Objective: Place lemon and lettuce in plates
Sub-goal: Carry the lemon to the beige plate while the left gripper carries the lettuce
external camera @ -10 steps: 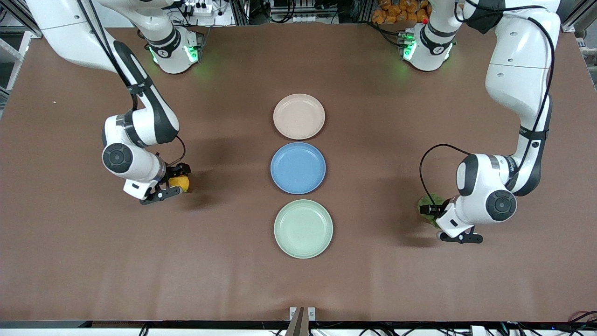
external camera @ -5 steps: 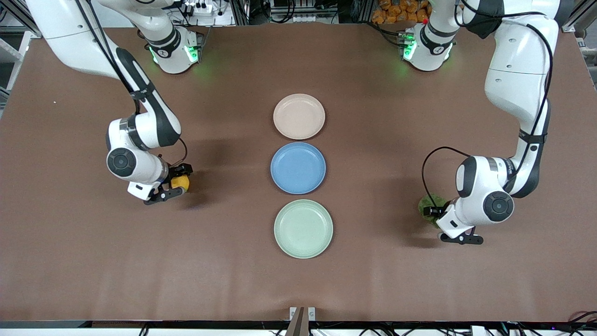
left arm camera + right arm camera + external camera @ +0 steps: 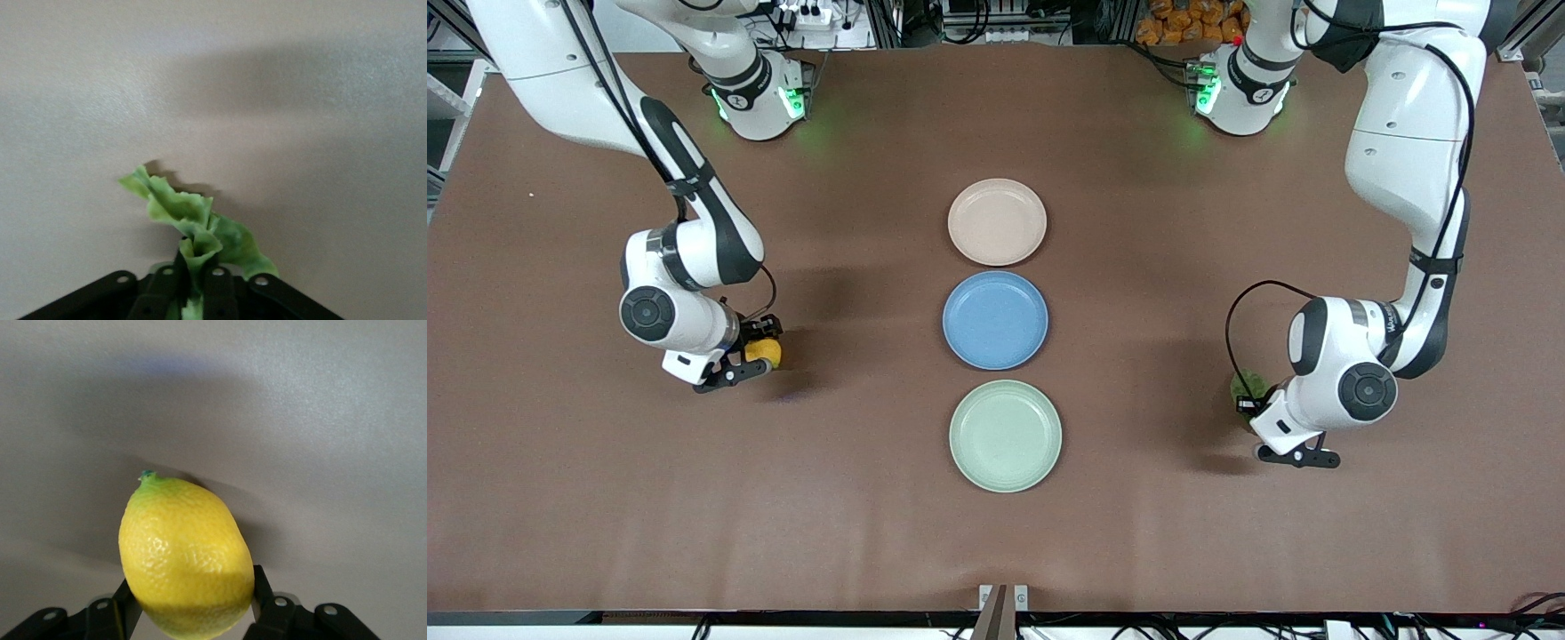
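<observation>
My right gripper (image 3: 758, 349) is shut on the yellow lemon (image 3: 765, 352), held over the table toward the right arm's end; in the right wrist view the lemon (image 3: 187, 553) sits between the black fingers (image 3: 261, 597). My left gripper (image 3: 1249, 400) is shut on the green lettuce (image 3: 1247, 388) over the table toward the left arm's end; the left wrist view shows the crumpled leaf (image 3: 193, 227) pinched between the fingers (image 3: 220, 293). The beige-pink plate (image 3: 997, 221) and the mint green plate (image 3: 1006, 436) lie empty in the middle of the table.
A blue plate (image 3: 995, 320) lies between the two pale plates. Both arm bases stand along the table's farthest edge from the front camera.
Both grippers have moved down slightly to their objects; the right one has drifted a little toward its own end of the table, and the left hand has shifted a little toward the plates.
</observation>
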You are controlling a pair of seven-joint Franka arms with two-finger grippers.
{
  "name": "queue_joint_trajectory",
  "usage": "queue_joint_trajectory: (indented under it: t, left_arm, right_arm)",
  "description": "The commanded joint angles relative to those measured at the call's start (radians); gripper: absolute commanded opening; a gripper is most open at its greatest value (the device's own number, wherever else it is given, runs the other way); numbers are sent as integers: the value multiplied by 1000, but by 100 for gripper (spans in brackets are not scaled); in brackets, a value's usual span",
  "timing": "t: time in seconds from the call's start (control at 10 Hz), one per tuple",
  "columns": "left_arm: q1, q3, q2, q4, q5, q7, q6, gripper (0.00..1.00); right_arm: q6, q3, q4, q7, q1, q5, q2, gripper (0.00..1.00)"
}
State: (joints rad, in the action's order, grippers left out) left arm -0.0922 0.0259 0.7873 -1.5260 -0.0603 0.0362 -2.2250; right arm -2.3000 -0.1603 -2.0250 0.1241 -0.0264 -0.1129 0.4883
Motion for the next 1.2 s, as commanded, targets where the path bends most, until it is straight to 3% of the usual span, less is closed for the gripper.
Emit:
queue_joint_trajectory:
  t: [0.0,0.2,0.4,0.7,1.1]
  left_arm:
    - [-14,-1,-29,7,-27,4,-2,0]
    - [-27,0,-75,7,-17,4,-1,0]
    - [-31,37,-121,7,-12,5,4,0]
    - [-29,89,-177,9,55,10,4,0]
    - [-49,222,-166,58,160,130,-86,0]
  right_arm:
    - [80,-34,17,26,-12,152,-57,0]
    - [195,-48,63,36,28,252,-89,0]
    - [250,-109,68,-56,55,350,-134,0]
    - [238,-220,104,-379,117,375,-131,0]
    - [185,-229,98,-810,340,380,-113,0]
